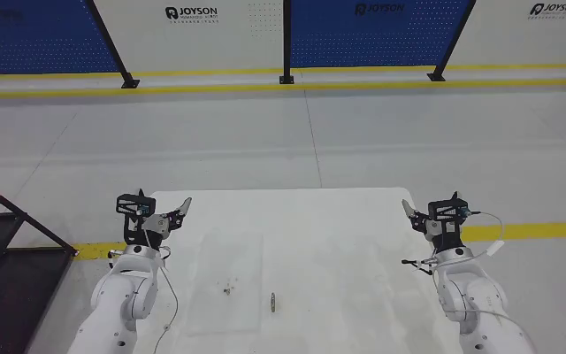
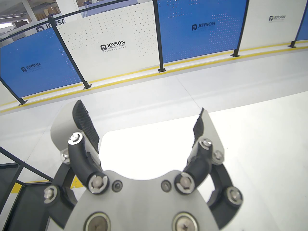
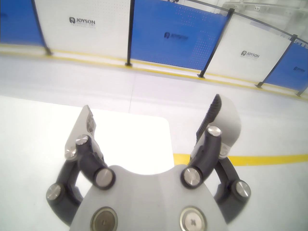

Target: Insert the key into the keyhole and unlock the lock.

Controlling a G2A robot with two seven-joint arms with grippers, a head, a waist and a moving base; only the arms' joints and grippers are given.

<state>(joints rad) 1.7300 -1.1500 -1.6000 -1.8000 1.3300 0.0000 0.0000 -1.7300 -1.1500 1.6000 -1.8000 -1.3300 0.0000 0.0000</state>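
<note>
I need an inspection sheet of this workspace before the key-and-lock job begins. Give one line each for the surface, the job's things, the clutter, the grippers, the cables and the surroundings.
Surface: white table, rounded corners, faint scuff marks.
Job's things: small dark object and thin object lie apart on the robot's near side of the table; too small to tell key from lock.
Clutter: nothing seen.
Grippers: left gripper and right gripper are both open and hold nothing, each at its own side of the table, away from both objects.
Cables: thin cable on the robot's left side; white looped cable on its right side.
Surroundings: blue and white fence panels, yellow floor lines, black frame beside the table.
</note>
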